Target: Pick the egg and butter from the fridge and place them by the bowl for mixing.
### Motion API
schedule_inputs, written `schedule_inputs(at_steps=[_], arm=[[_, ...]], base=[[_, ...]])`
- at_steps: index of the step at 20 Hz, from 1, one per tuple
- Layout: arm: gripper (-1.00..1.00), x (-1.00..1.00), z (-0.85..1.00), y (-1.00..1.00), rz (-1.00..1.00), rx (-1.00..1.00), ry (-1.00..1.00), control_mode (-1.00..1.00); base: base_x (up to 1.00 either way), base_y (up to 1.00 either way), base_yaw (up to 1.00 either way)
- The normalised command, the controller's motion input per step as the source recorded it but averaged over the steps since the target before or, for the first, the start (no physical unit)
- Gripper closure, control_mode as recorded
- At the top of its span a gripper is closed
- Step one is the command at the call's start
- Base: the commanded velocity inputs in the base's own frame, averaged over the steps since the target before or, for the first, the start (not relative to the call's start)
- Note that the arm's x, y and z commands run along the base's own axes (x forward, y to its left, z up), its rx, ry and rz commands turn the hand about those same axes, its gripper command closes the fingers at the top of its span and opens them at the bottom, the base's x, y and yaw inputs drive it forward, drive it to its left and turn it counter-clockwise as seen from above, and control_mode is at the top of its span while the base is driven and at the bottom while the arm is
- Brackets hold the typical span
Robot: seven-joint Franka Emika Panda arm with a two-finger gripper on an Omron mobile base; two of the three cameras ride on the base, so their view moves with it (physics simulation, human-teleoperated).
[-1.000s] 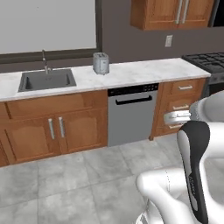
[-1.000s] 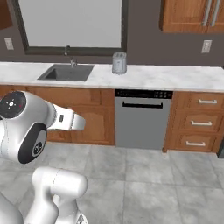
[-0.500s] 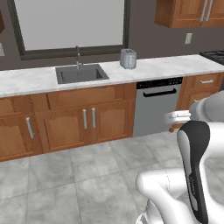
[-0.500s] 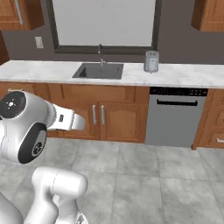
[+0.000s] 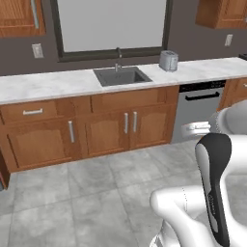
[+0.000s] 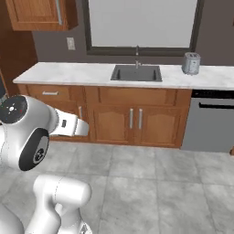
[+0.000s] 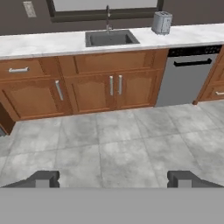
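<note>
My gripper is open, its two dark fingertips set wide apart with nothing between them. It hangs over grey floor tiles and faces a row of wooden cabinets. The egg, the butter, the fridge and the bowl are out of view. My white arm stands folded close to the base, low at the right of the left base view and at the left of the right base view.
A marble counter runs along the wall with a sink and faucet, and a silver toaster to its right. A grey dishwasher sits below the toaster. Wooden cabinet doors line the front, with tiled floor before them.
The whole scene has slid to the right in both base views, so the camera has moved leftward along the counter. The arm holds the same pose and the gripper stays open.
</note>
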Motion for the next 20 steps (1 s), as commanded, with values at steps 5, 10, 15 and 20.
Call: schedule_inputs(at_steps=[5, 10, 15, 20], arm=[[-1.00, 0.00, 0.00, 0.00, 0.00, 0.00, 0.00, 1.00], [-1.00, 0.00, 0.00, 0.00, 0.00, 0.00, 0.00, 1.00], [-1.00, 0.00, 0.00, 0.00, 0.00, 0.00, 0.00, 1.00], [-1.00, 0.00, 0.00, 0.00, 0.00, 0.00, 0.00, 1.00]], base=[[-0.44, 1.00, 0.00], [-0.44, 1.00, 0.00], [-0.40, 1.00, 0.01], [-0.44, 1.00, 0.01]])
